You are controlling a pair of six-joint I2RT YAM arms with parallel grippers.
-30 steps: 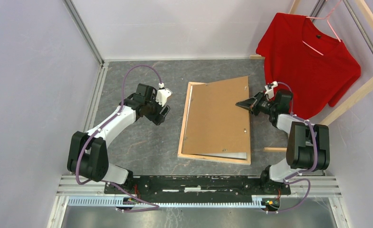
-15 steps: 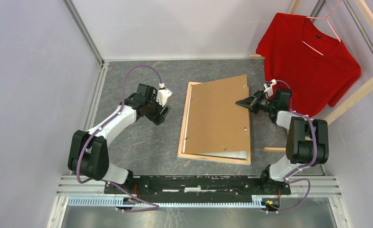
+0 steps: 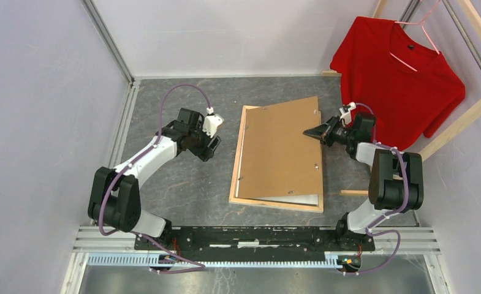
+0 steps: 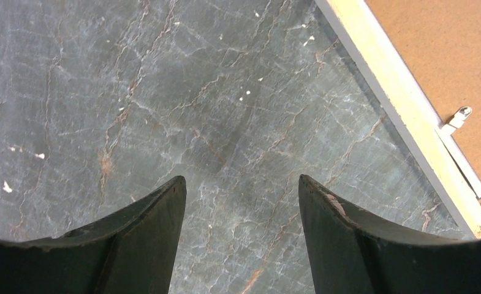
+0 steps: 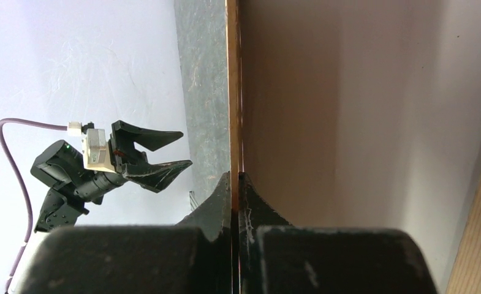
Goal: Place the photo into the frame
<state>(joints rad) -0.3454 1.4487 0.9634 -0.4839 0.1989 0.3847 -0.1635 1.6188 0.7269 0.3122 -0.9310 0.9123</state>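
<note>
Grey marbled tabletop point(image 3: 182, 184): right gripper point(image 3: 309, 132) pinches hardboard backing point(image 3: 280, 153) edge, skewed over frame point(image 3: 274, 204); left gripper point(image 3: 215, 136) wide apart, empty, beside it.

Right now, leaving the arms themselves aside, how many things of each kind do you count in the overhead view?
frame: 1
hardboard sheet: 1
red shirt: 1
hanger: 1
rack: 1
tools: 2, the left tool open, the right tool shut on the sheet's edge
Total: 7
The photo is not clearly in view.
</note>
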